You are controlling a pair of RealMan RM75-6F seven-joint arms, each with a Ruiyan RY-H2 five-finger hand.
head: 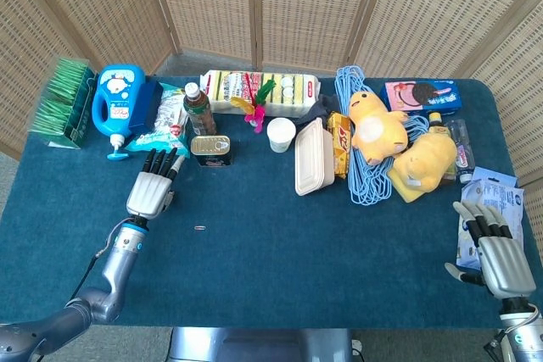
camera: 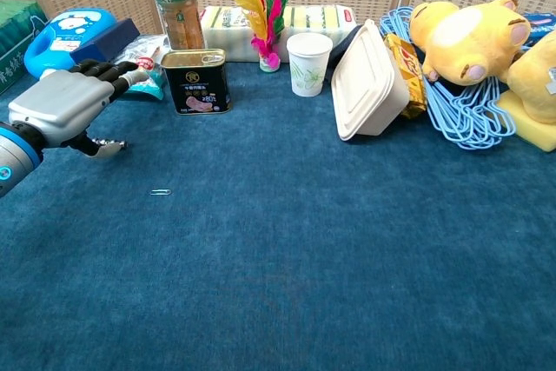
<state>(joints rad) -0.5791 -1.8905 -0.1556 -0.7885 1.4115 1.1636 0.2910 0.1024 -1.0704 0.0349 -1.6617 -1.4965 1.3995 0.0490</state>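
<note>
On the blue desk (head: 271, 269) before wicker screens, the left hand (head: 150, 192) hovers empty with fingers (camera: 117, 71) spread, just left of the meat tin (head: 210, 150), while the right hand (head: 499, 252) hovers empty, fingers apart, beside a blue packet (head: 496, 192).

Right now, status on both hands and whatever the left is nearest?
Left hand open, fingers apart, just short of the tin. Right hand open, beside a blue packet. Snack bag by left fingertips; paperclip on cloth.

A staged test space: blue-clothed table (head: 280, 252) of assorted household goods before folding wicker screens (head: 254, 6).
</note>
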